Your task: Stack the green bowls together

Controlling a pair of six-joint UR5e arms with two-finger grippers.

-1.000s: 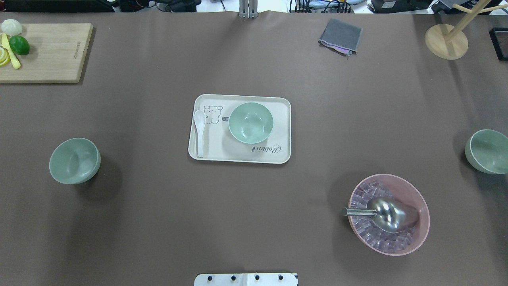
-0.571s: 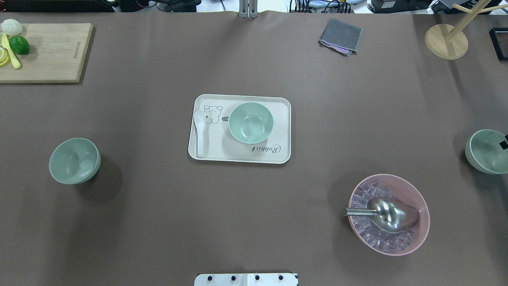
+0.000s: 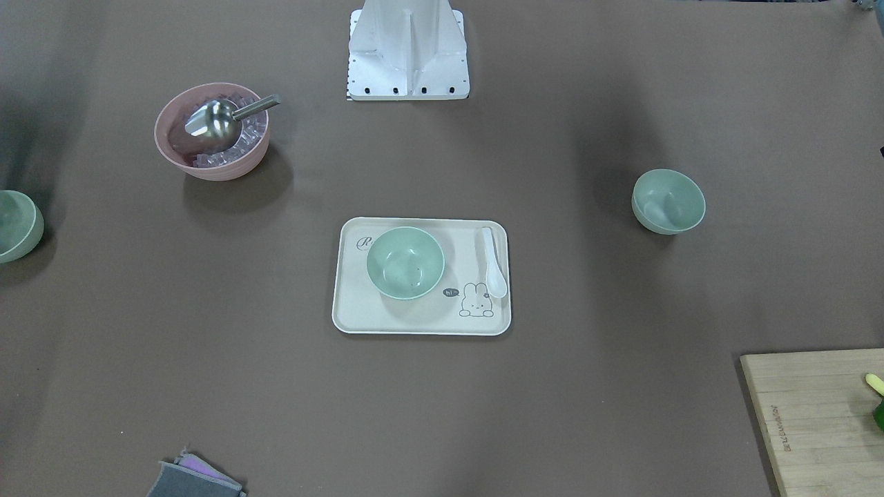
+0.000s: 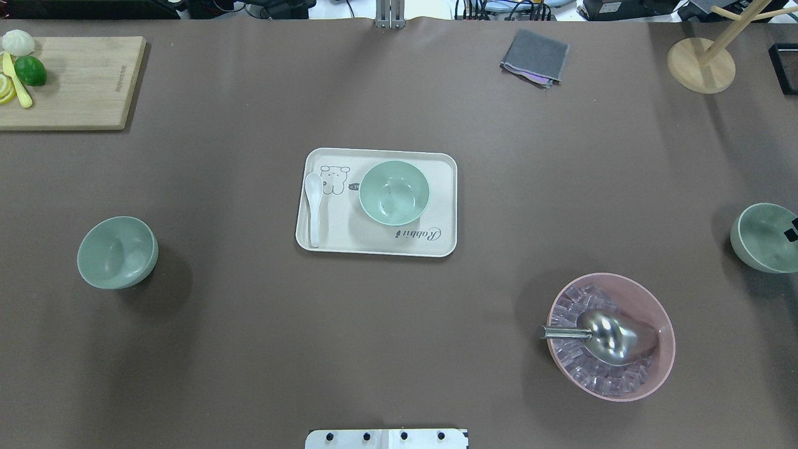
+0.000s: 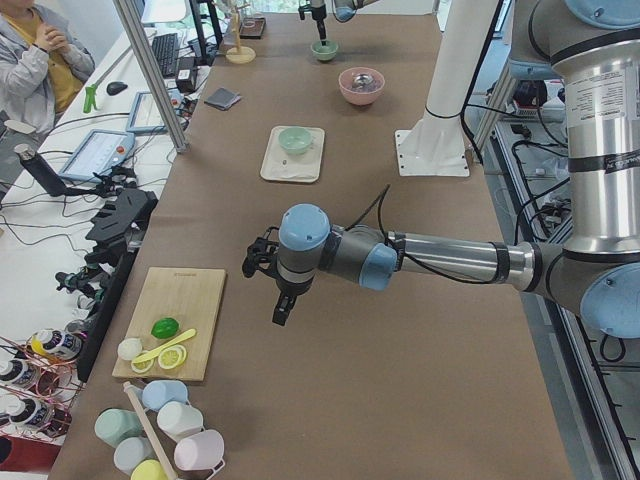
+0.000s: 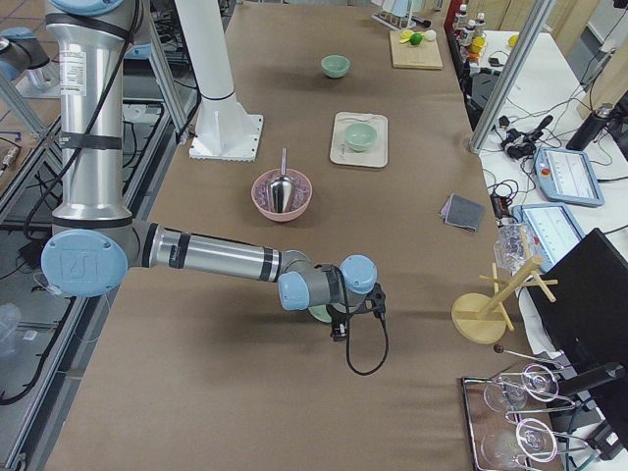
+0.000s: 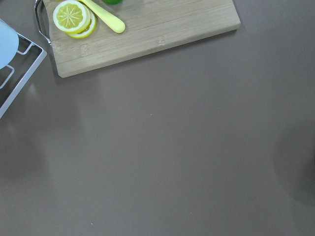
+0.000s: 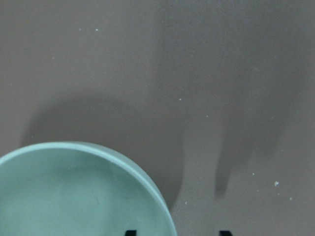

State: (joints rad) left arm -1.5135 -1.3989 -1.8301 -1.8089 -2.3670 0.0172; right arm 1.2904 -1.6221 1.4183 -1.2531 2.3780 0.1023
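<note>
Three pale mint-green bowls stand apart. One sits on the cream tray [image 4: 374, 246] in the middle [image 4: 394, 192], one at the left [image 4: 116, 252], one at the right edge [image 4: 765, 237]. My right gripper [image 8: 177, 232] is open above the right bowl [image 8: 74, 196]; one fingertip [image 8: 129, 232] is over the bowl's inside, the other outside its rim. Its tip just shows in the overhead view [image 4: 792, 231]. My left gripper [image 5: 283, 310] hangs over bare table near the cutting board [image 5: 180, 320]; I cannot tell whether it is open or shut.
A pink bowl of ice with a metal scoop [image 4: 611, 335] stands near the right bowl. A white spoon [image 4: 313, 206] lies on the tray. A cutting board with lemon and lime [image 4: 75, 81], a grey cloth [image 4: 535, 57] and a wooden stand [image 4: 701, 64] sit at the far edge.
My right gripper's tip has come into the overhead view at the right edge, over the right bowl. The bowls have not moved.
</note>
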